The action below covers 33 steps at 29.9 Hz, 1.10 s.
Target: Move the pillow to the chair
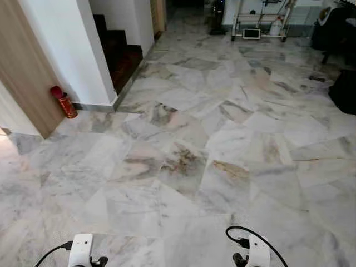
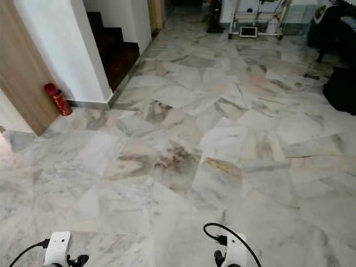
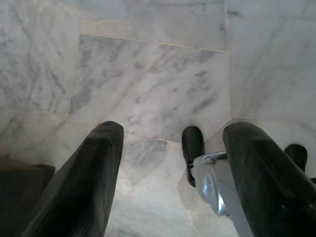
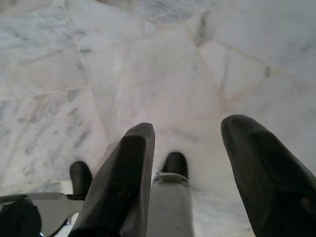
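1. Heads up: you've got no pillow in front of you right now, and no clear chair either. Ahead it's just the grey-veined marble tile floor running towards a dark wooden staircase on your left and a white metal rack at the far end.
2. Your left gripper hangs low at your side, its two long black fingers spread wide apart with nothing between them, only tile beneath.
3. Same deal with your right gripper: fingers well apart, empty, pointed down at the floor.
4. So the thing your next move hangs on, which way the pillow lies from either hand, can't be answered from here. Neither arm is nearer to anything.
5. There's a small red cylindrical fire extinguisher standing against the wooden panel on your left, and dark furniture shapes along the right edge. One could be a seat, too cropped to tell.
6. My guess: you're still in the searching stage, so turn and look around before reaching.
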### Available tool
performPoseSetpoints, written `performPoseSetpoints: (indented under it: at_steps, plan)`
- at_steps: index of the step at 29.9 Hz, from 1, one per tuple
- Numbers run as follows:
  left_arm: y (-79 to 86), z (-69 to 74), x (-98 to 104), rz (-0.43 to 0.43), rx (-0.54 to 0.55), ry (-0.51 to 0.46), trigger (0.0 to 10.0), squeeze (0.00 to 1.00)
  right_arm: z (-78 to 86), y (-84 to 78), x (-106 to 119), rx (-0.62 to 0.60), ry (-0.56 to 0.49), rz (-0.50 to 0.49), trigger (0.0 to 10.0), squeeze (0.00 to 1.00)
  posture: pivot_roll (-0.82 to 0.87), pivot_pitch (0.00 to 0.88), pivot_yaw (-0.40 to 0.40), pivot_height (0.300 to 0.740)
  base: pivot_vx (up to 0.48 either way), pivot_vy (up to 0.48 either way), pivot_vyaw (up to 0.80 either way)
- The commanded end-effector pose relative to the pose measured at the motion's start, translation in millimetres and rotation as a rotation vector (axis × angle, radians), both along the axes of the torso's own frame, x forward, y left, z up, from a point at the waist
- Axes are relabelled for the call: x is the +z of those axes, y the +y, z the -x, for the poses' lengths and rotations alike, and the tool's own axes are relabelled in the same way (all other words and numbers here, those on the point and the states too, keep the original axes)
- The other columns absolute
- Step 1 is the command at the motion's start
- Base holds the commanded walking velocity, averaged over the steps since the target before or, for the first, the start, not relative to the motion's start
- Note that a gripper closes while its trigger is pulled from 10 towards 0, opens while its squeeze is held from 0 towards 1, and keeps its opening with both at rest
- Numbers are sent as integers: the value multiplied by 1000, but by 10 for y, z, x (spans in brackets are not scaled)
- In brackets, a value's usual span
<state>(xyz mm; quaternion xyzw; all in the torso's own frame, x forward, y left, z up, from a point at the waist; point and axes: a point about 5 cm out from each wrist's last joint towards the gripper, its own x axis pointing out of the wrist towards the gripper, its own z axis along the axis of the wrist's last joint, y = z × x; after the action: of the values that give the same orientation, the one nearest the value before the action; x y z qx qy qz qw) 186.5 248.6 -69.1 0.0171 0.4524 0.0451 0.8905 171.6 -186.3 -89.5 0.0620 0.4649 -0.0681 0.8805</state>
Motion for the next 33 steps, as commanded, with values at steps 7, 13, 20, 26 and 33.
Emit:
performPoseSetpoints:
  at_steps: [7, 13, 20, 26, 33]
  plan:
    - [-127, -29, -25, 36, 8, 5, 10000, 0, 41, -8, -20, 20, 26, -24, 10000, 0, -47, 0, -21, 740, 0, 0, 0]
    - [-127, 6, -44, 37, 17, 19, 10000, 0, 19, 32, -16, 44, 31, -33, 10000, 0, -30, 0, -29, 740, 0, 0, 0]
    - [-107, -29, -25, -1, -9, 33, 10000, 0, 8, 43, -12, 83, 33, -26, 10000, 0, -21, 0, -29, 740, 0, 0, 0]
    - [-83, -33, -20, -28, -10, 50, 10000, 0, 10, 31, -10, 81, 24, -23, 10000, 0, -49, 0, -13, 740, 0, 0, 0]
    - [-58, -50, -7, -41, -6, 53, 10000, 0, 18, 7, -12, 63, 26, -17, 10000, 0, -39, 0, -7, 740, 0, 0, 598]
